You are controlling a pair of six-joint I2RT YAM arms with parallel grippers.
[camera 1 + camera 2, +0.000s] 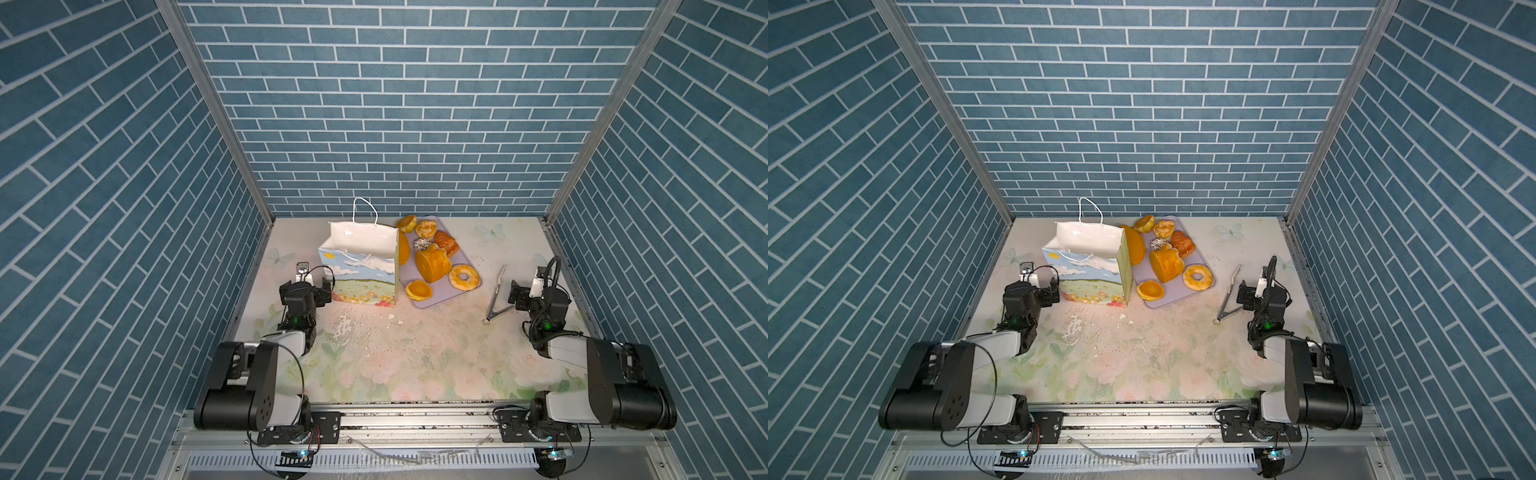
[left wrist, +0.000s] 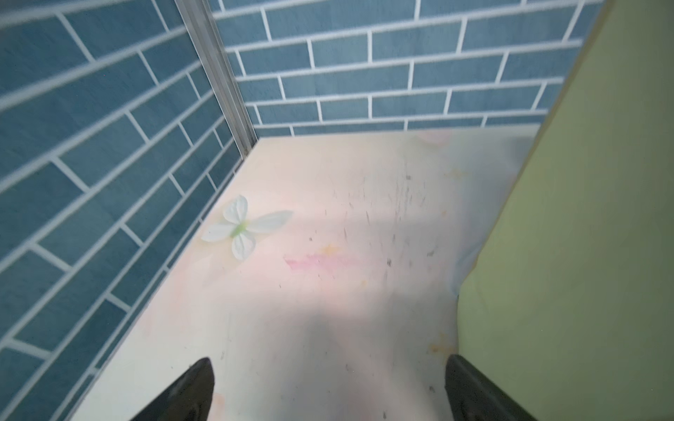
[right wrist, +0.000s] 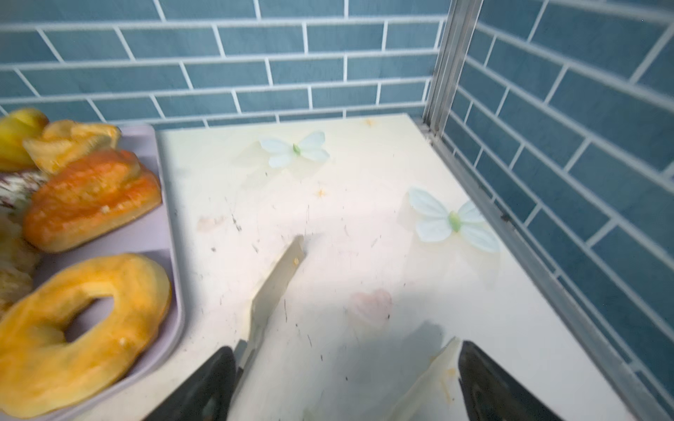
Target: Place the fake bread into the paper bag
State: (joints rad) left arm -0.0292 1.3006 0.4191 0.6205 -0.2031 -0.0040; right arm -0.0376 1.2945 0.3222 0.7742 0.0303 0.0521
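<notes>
Walls with a blue brick pattern (image 1: 395, 104) stand around a pale, flowered table (image 1: 415, 357).

In both top views the paper bag (image 1: 361, 274) stands upright a little left of the centre. Its mouth is open and shows the white lining. Just right of it lies a lavender tray (image 1: 442, 300), which carries most of the fake bread (image 1: 432, 264): a thick loaf, a ring doughnut (image 1: 464, 277), a croissant (image 1: 446, 243) and small buns. A long loaf (image 1: 1136, 247) lies close against the bag's right side, between the bag and the tray. Metal tongs (image 1: 496, 291) lie on the table right of the tray, and the right gripper (image 1: 515, 296) is near them. The left gripper (image 1: 326, 286) is low, at the bag's lower left corner.

In the left wrist view the left gripper (image 2: 328, 361) has its fingers (image 2: 193, 386) spread far apart, with only bare table between them. The yellow-green side of the bag (image 2: 583, 218) fills the right of the frame, just beside one finger.

In the right wrist view the tray (image 3: 160, 237) is at the left of the frame, with the doughnut (image 3: 73, 328) at the lower left and the croissant (image 3: 91, 197) above it. The right gripper (image 3: 346, 348) is spread wide above the tongs (image 3: 277, 284). The tongs lie on the table. Their left arm does not touch the left finger; I cannot tell if the right arm touches the right finger.
</notes>
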